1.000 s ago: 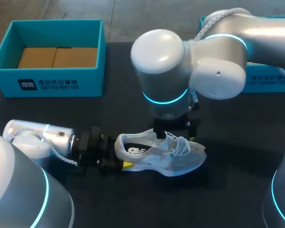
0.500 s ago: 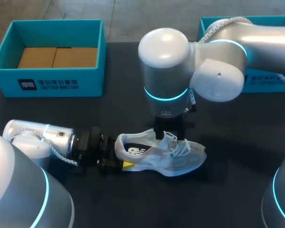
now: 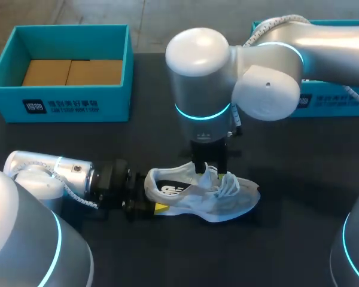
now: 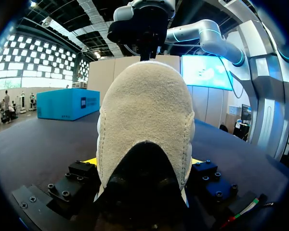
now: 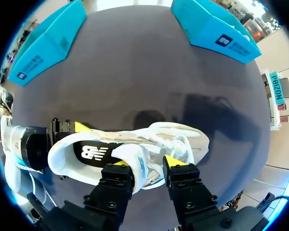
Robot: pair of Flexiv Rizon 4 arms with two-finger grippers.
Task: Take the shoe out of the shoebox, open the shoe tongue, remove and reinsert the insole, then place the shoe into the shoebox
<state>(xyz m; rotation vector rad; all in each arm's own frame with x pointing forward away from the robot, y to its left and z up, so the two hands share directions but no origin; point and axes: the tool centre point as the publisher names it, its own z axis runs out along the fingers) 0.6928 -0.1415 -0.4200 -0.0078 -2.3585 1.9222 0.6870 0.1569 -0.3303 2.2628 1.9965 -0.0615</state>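
Shoe (image 3: 200, 194) stands on table (image 3: 299, 155), heel clamped between left gripper (image 4: 142, 163) jaws. Right gripper (image 5: 147, 163) jaws stand apart above shoe, tongue (image 5: 137, 166) between them.

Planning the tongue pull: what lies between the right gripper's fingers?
The tongue of the shoe stands inside the right gripper; the right wrist view shows it.

- I am looking down past my right pincer (image 5: 145, 166), which is hovering over a white shoe (image 5: 183, 144), its fingers (image 5: 119, 167) standing apart with the tongue (image 5: 137, 166) between them.
- The shoe is resting on the dark tabletop (image 5: 135, 72).
- My left pincer (image 5: 73, 128) is sitting at the heel, with one yellow tip showing.
- Two teal boxes (image 5: 48, 43) (image 5: 214, 26) are standing well apart beyond the shoe.
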